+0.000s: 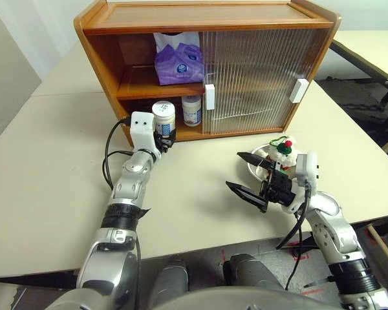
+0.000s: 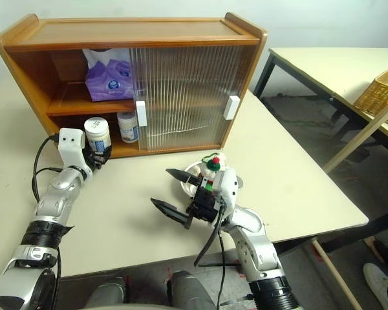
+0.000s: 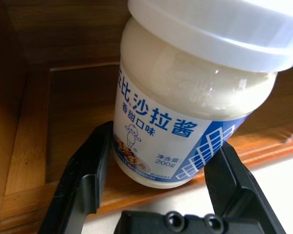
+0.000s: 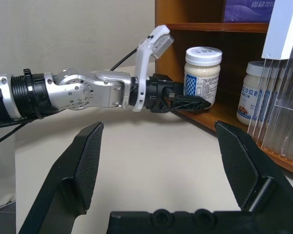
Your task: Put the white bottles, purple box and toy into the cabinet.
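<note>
The cabinet [image 1: 207, 26] stands at the far side of the table [image 1: 45, 194], at twelve o'clock from the robot. Its left half is uncovered, and both ribbed sliding doors [image 1: 258, 77] sit over the right half. The purple box [image 1: 178, 59] rests on the inner shelf at the cabinet's eleven o'clock, just beside the edge of the nearer door. Below it, one white bottle [image 1: 191, 110] stands upright on the cabinet floor, close to the white door handle [image 1: 209, 97].

The left gripper [image 1: 163, 137] is at the cabinet's lower front edge, at about eleven o'clock from the robot. Its two black fingers [image 3: 85, 170] are clasped around the lower part of the second white bottle [image 1: 163, 117], which stands upright at the lip of the lower compartment, its base over the wooden edge. In the left wrist view the blue and white label faces the camera, with a finger on each side of the jar.

The right gripper [image 1: 248, 175] hangs above the table at about one o'clock, its fingers spread wide apart and holding nothing. Just behind it, the toy [image 1: 284, 147], with red hat and striped scarf, sits in a round steel bowl [image 1: 255, 158] on the table, in front of the cabinet's right door.
</note>
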